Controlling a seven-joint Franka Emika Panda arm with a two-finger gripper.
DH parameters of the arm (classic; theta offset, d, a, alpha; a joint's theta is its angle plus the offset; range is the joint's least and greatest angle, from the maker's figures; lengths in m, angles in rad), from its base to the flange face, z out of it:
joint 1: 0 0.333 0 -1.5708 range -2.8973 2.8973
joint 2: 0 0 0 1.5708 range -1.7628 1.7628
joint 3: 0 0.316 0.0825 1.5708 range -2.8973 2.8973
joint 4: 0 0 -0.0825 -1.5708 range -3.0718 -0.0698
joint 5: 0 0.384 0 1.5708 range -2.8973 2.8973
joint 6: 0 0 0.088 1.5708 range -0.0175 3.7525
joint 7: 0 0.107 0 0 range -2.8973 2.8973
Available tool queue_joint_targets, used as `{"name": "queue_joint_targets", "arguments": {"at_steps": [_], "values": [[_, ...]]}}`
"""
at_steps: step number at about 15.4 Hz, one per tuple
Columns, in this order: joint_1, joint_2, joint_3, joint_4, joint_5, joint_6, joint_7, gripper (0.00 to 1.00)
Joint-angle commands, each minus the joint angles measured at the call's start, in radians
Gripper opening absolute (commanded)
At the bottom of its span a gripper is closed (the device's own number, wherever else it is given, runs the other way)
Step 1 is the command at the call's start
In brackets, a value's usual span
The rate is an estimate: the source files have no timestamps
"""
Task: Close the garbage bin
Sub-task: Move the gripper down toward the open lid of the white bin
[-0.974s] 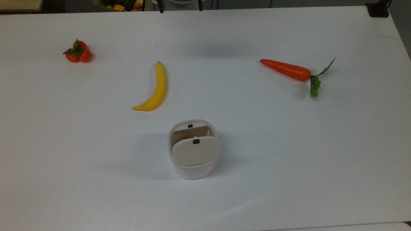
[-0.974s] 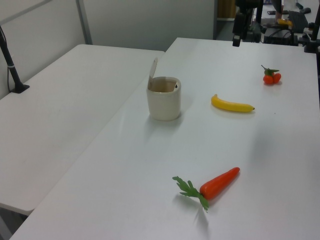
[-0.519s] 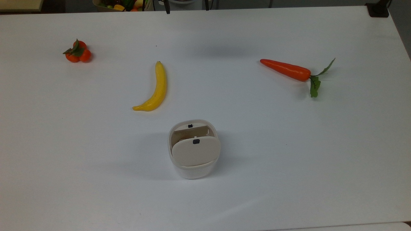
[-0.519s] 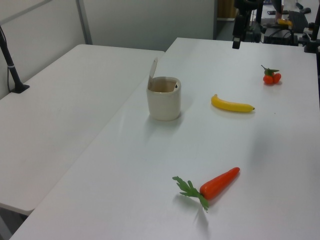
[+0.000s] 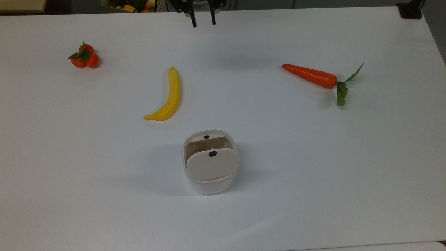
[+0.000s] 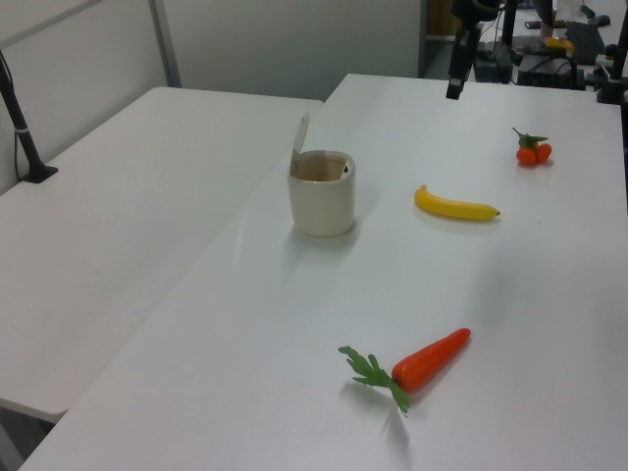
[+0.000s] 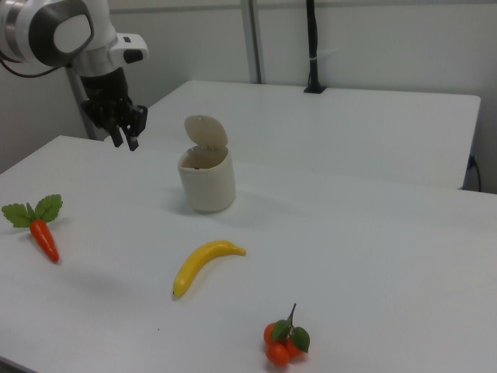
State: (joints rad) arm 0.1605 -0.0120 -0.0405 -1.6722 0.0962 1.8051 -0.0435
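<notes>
Garbage bin [image 5: 209, 164] on the white counter [image 5: 313, 174], lid [image 7: 206, 130] raised upright on its hinge, mouth open, small black button [image 5: 213, 153] near the lid's free edge. Just beyond the bin toward the top view's upper left, a banana [image 5: 167, 97]; farther off that way, a cluster of small tomatoes [image 5: 84, 56]; well apart from the bin toward the top view's upper right, a carrot [image 5: 312, 76]. Pincer [image 5: 202, 21] well apart from the bin, hanging above the counter's far edge, almost straight up the top view from the bin, fingers parted and holding nothing. Hinge on the bin's side away from the pincer, inner face of the lid turned toward it, so probably no simple push from the near side: likely a reach over and past the standing lid, then a press forward and down on its outer face. Nothing between pincer and bin along that line; banana off to one side of the path.
</notes>
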Motion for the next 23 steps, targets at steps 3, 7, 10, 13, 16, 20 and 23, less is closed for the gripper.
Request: {"name": "queue_joint_targets", "arguments": {"at_steps": [3,7,10,13,16,20,23], "values": [[-0.009,0.026,-0.001,0.008,0.005,0.098,-0.016,0.00],[-0.007,0.053,-0.001,0.008,0.025,0.224,-0.013,0.00],[-0.007,0.076,-0.002,0.012,0.057,0.339,-0.015,0.00],[-0.009,0.141,-0.002,0.096,0.071,0.390,-0.013,0.00],[-0.013,0.242,-0.002,0.202,0.083,0.443,0.022,0.00],[-0.015,0.340,-0.002,0.275,0.085,0.568,0.102,0.00],[-0.015,0.395,0.001,0.292,0.085,0.683,0.109,0.00]]}}
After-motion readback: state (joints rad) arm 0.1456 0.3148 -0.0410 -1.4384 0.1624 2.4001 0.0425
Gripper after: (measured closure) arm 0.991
